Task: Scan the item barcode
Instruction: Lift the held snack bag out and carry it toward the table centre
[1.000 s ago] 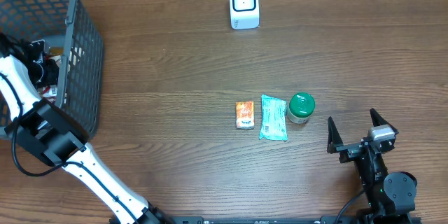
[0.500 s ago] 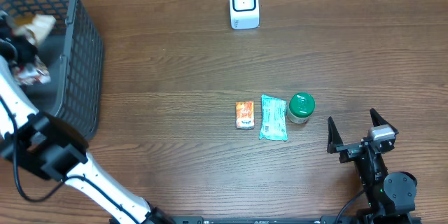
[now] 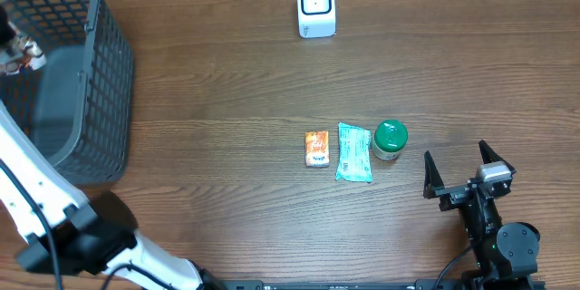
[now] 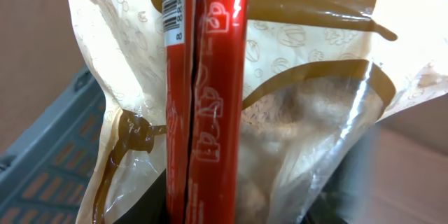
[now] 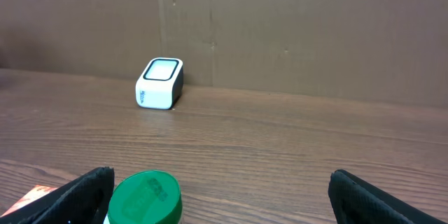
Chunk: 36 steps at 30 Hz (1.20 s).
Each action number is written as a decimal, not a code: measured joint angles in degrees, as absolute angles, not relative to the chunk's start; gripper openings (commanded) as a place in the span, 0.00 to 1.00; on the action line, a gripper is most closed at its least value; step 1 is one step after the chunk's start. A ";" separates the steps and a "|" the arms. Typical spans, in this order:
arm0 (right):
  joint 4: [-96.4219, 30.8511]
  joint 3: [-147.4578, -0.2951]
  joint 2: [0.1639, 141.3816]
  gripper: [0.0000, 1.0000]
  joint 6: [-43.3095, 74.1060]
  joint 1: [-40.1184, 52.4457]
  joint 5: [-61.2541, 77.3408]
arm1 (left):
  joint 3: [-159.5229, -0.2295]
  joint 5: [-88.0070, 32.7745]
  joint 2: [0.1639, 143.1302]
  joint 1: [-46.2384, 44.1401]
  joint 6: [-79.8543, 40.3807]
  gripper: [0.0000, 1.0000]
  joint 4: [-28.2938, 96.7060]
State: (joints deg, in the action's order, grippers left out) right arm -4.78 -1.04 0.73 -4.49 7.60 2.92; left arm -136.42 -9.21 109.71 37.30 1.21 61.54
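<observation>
Wooden table (image 3: 227, 91), far left: left gripper (image 3: 9, 43) clamps a cream-and-red snack pouch (image 4: 308, 112) over the mesh basket (image 3: 101, 100). Right gripper (image 3: 456, 159) gapes wide.

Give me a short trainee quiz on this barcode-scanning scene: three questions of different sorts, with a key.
1. True or false: the right hand is open and empty.
2. The teal packet lies: A) between the orange packet and the green-lidded jar; B) right of both; C) left of both.
3. Fill in: on the bag in the left wrist view, a ___ is printed beside the red strip.
Key: 1 true; 2 A; 3 barcode.
</observation>
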 measured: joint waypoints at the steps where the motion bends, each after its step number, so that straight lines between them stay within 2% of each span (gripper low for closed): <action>1: -4.78 -1.04 0.73 1.00 -4.49 7.60 2.94 | -136.42 -8.97 108.36 36.18 0.40 0.04 61.98; 11: -4.78 -1.06 0.73 1.00 -4.49 7.60 2.92 | -136.51 -0.25 97.32 16.45 -4.89 0.04 76.60; 21: -4.75 -1.04 0.73 1.00 -4.49 7.60 2.94 | -136.53 2.42 98.94 0.36 -14.48 0.04 96.57; 27: -4.78 -1.06 0.73 1.00 -4.51 7.60 2.94 | -131.46 2.28 100.57 -6.55 -19.92 0.04 96.47; 36: -4.78 -1.06 0.73 1.00 -4.51 7.60 2.94 | -111.13 5.10 100.97 -14.15 -27.33 0.04 90.67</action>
State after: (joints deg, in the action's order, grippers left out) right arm -4.78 -1.06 0.73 -4.51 7.60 2.94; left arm -111.13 5.10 100.97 -14.15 -27.33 90.67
